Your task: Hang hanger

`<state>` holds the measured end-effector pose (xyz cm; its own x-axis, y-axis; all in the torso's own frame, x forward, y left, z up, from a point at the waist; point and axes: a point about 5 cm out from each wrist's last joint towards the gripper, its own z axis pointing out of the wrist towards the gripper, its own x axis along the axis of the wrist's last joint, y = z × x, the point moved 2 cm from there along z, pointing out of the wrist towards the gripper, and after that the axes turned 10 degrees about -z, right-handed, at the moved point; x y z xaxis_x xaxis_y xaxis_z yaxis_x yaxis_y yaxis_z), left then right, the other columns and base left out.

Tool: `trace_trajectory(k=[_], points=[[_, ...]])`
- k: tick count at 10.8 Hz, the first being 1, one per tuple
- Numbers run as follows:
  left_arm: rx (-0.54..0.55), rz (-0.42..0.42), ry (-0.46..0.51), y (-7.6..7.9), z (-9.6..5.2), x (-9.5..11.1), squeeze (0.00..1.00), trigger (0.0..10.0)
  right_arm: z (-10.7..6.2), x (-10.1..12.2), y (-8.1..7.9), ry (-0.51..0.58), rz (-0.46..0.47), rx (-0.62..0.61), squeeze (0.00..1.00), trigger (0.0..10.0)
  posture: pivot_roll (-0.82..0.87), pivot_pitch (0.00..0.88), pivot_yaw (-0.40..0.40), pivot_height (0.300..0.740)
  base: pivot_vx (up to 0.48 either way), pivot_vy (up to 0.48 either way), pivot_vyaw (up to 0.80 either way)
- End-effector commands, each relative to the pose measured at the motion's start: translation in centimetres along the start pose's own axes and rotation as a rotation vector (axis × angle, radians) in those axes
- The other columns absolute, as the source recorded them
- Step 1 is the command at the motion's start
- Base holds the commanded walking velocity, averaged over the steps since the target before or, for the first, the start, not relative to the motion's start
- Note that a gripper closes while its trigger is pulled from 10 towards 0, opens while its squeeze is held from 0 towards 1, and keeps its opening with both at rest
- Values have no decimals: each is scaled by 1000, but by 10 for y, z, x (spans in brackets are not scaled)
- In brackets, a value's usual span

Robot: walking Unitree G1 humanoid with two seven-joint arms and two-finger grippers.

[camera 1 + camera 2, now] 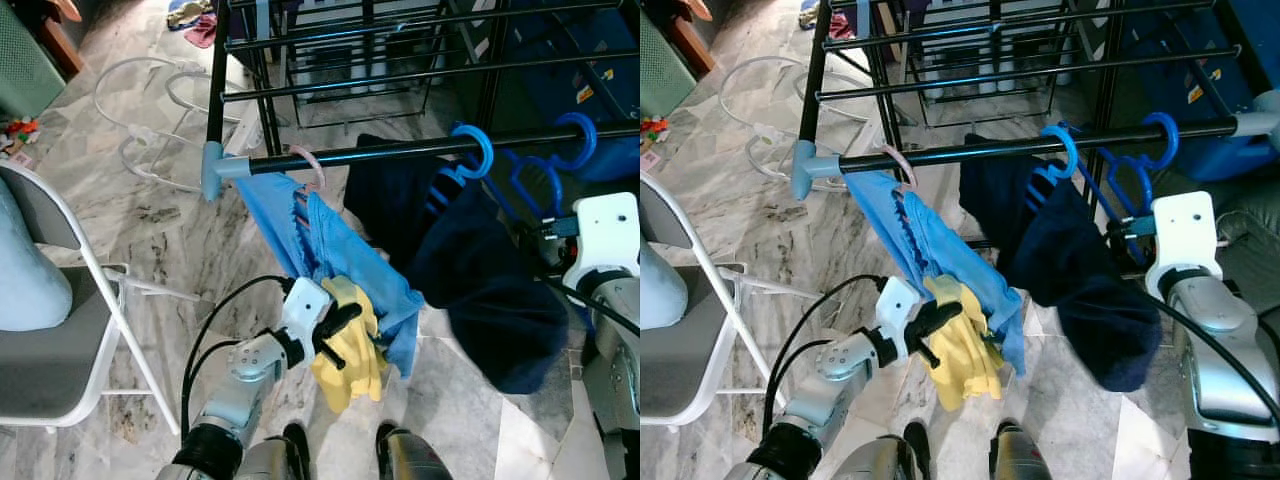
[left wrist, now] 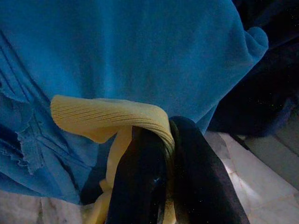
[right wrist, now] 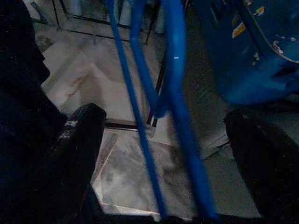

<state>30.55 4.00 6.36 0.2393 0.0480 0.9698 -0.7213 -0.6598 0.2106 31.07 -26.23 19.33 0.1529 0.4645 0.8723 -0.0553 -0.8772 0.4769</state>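
Two blue plastic hangers are hooked over the black metal rail (image 1: 400, 152) of the drying rack: one hanger (image 1: 470, 160) carries a dark navy garment (image 1: 480, 290), and the empty hanger (image 1: 560, 150) hangs just beside it toward the robot's right. The right tool (image 3: 163, 154) is held at the empty hanger with its two black fingers (image 3: 79, 149) spread wide, and the thin blue bars of that hanger (image 3: 180, 107) are seen passing between them without being gripped.

The left tool (image 1: 345, 325) is closed on a ribbed yellow cloth (image 1: 350, 360), which is folded over its fingertips and droops in a soft bunch below. This cloth is held against the lower edge of a bright blue garment (image 1: 320, 250), smooth in texture, which hangs from a pale pink hanger (image 1: 310, 165) near the rail's grey end cap (image 1: 212, 170).

The floor (image 1: 160, 220) is of veined grey marble tiles. One white-framed folding chair (image 1: 60, 340) with a grey seat stands at the robot's left, well apart from the rack.
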Motion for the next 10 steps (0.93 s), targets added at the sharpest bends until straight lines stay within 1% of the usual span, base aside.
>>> trace_trajectory(k=[1, 2, 4, 5, 6, 7, 9, 10], points=[[1, 6, -13, -1, -2, -3, 0, 10000, -1, 4, 0, 11, 7, 22, 0, 10000, -181, 259, 140, 740, 0, 0, 0], [2, 7, -13, -1, -2, -3, 0, 10000, -1, 4, -1, 13, 9, 37, 0, 10000, -178, 260, 139, 740, 0, 0, 0], [5, 8, -17, -2, -2, -4, 0, 10000, 0, 5, 2, 11, -7, 49, 0, 10000, -175, 263, 138, 740, 0, 0, 0], [6, 9, -19, -2, -3, -4, 0, 10000, -1, 5, 7, 4, -39, 52, 0, 10000, -176, 263, 138, 740, 0, 0, 0], [5, 9, -21, -2, -3, -5, 0, 10000, -3, 5, 15, 3, -38, 41, 0, 10000, -179, 265, 141, 740, 0, 0, 0], [3, 9, -23, -2, -3, -5, 0, 10000, -3, 4, 16, 0, -38, 42, 0, 10000, -181, 264, 142, 740, 0, 0, 0], [-1, 12, -24, -2, -2, -4, 0, 10000, -4, 4, 10, 1, -9, 87, 0, 10000, -181, 264, 145, 740, 0, 0, 0], [-2, 13, -25, -2, -2, -4, 0, 10000, -5, 3, 8, -1, -17, 94, 0, 3804, -181, 264, 145, 740, 0, 0, 0]])
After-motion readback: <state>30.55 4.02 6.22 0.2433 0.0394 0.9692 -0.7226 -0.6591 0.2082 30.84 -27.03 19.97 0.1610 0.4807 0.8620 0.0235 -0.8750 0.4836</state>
